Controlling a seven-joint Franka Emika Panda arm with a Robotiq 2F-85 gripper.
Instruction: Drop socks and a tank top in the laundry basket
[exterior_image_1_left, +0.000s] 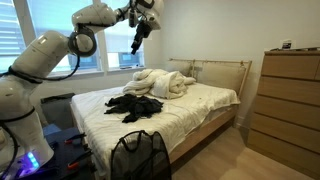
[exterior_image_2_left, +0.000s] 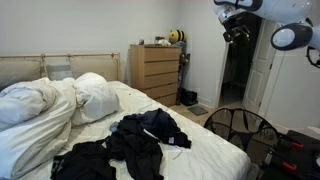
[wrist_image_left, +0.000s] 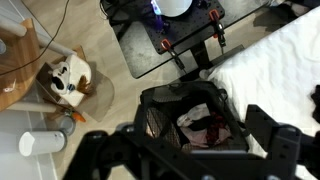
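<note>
One laundry basket (exterior_image_1_left: 128, 160) — black see-through mesh, clothes (wrist_image_left: 200, 127) inside | tool (exterior_image_1_left: 137, 44) wide, empty

You are looking at a laundry basket (exterior_image_1_left: 140, 160) of thin black mesh, see-through and matt. The dark clothes (exterior_image_1_left: 135, 104) are lying as soft, limp cloth on white bedding (exterior_image_1_left: 200, 100) that is rumpling like matt cotton. The dresser (exterior_image_1_left: 290, 95) is showing pale, smooth wood grain, and the robot arm (exterior_image_1_left: 40, 60) is gleaming in glossy white plastic.
</note>
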